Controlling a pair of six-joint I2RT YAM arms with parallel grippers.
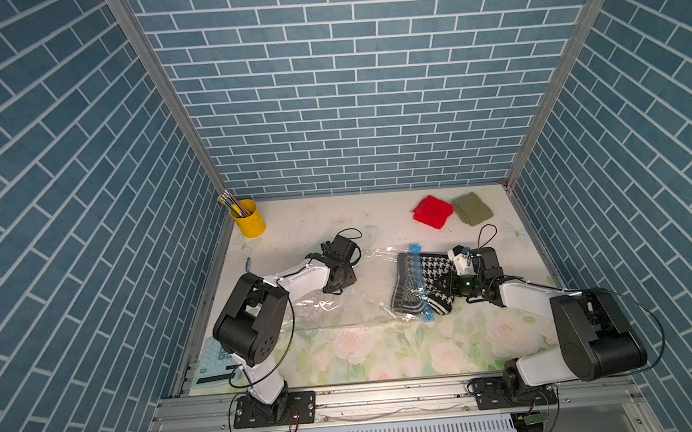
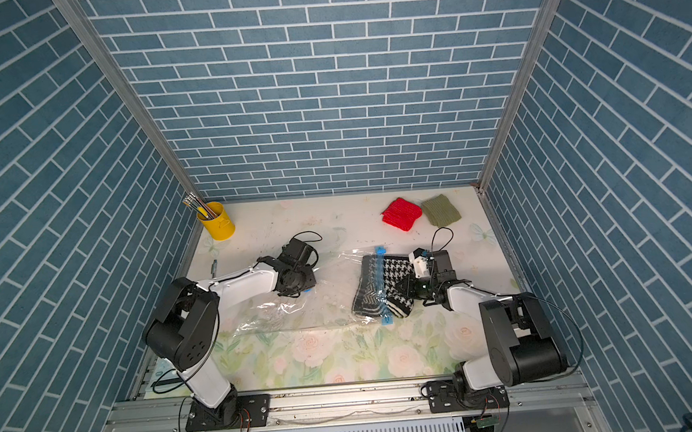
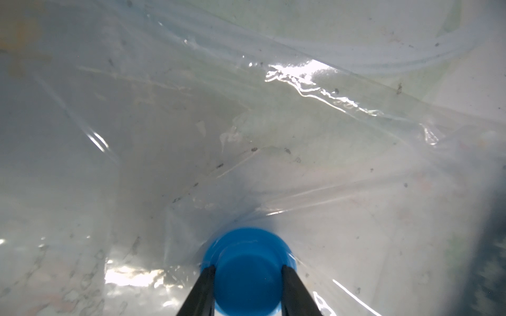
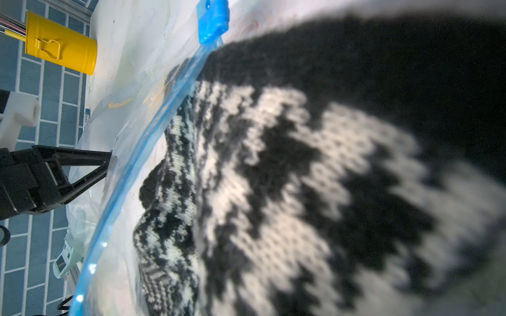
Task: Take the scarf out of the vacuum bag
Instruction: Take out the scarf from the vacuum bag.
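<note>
1. Top views both show a calculator (image 1: 210, 358) at the surface's (image 1: 387, 347) near left corner, partly behind the left arm.
2. Left tool (image 3: 248, 269) clamps the vacuum bag's (image 1: 365, 282) blue valve cap (image 3: 246, 246); right tool (image 1: 449, 282), closed, pinches the scarf (image 1: 435, 267), lying half out across the zip strip (image 1: 421, 282).
3. Farthest: red knit (image 1: 433, 212), olive knit (image 1: 472, 208), yellow pencil cup (image 1: 248, 219).

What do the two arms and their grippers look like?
Both arms match. The left arm and right arm have smooth white link shells between bulky black joint housings, and each stands on a black base plate bolted to a metal rail. Thin black cables loop outside them. The left gripper and right gripper have slim black fingers shaped like open triangular frames.
</note>
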